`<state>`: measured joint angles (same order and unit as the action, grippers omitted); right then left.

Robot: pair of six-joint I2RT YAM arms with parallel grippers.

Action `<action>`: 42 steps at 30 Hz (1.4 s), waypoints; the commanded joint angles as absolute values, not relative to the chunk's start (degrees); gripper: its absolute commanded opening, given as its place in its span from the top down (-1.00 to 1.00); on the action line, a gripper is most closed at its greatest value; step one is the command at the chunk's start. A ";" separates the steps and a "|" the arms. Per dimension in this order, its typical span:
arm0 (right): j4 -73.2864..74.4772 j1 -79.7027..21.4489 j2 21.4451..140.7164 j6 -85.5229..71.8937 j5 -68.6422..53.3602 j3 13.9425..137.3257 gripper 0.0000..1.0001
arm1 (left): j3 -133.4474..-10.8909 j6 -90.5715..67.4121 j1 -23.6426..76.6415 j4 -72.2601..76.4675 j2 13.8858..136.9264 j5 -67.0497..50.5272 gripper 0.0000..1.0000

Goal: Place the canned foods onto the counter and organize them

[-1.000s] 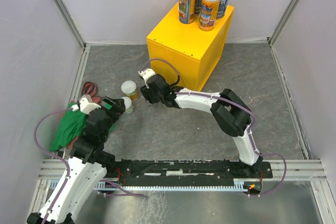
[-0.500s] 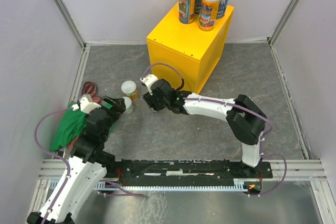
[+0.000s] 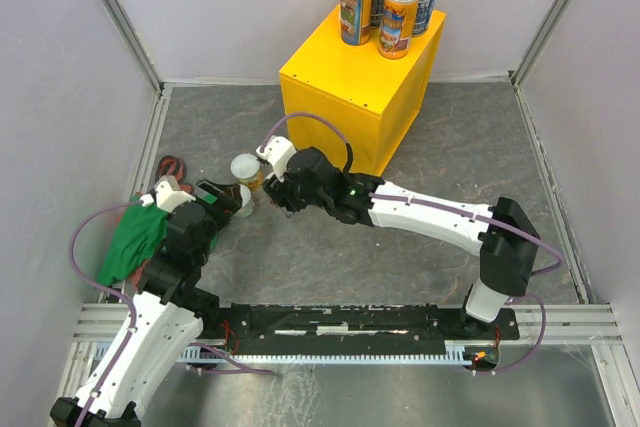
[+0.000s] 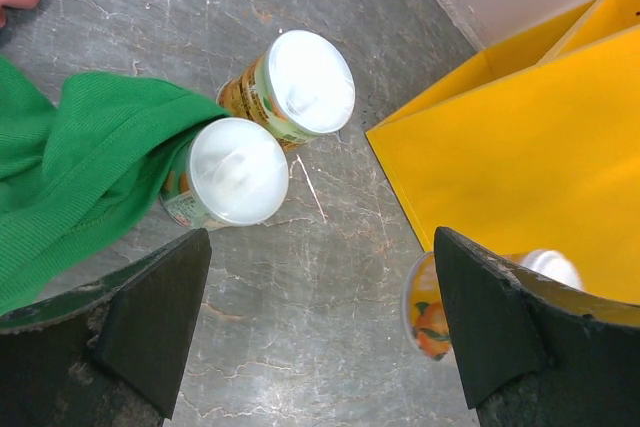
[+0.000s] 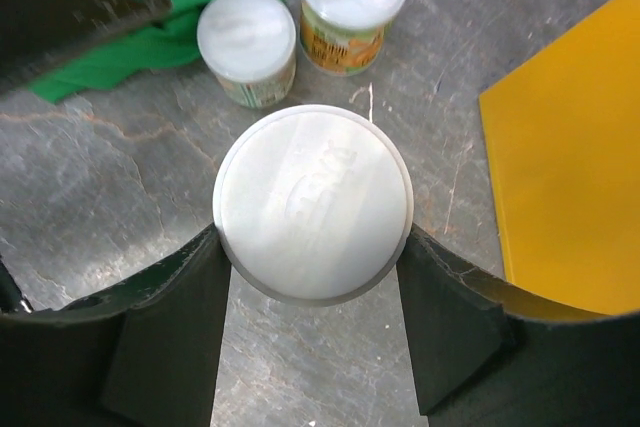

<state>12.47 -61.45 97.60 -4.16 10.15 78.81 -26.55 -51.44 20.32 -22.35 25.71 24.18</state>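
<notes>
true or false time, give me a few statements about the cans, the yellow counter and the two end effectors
Four cans stand on the counter. True.
The left end effector grips a can. False: it is open and empty.
The right end effector is closed on a pale-lidded small can. True.
The green cloth lies on the counter. False: it lies on the floor, against another small can.

grey stone-patterned floor (image 3: 330, 257), plain pale walls (image 3: 60, 67) on three sides
</notes>
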 commanded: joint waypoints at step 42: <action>38.95 -51.36 105.84 -0.34 20.87 142.00 0.54 | -24.29 -52.90 19.78 -20.83 20.99 23.38 -0.94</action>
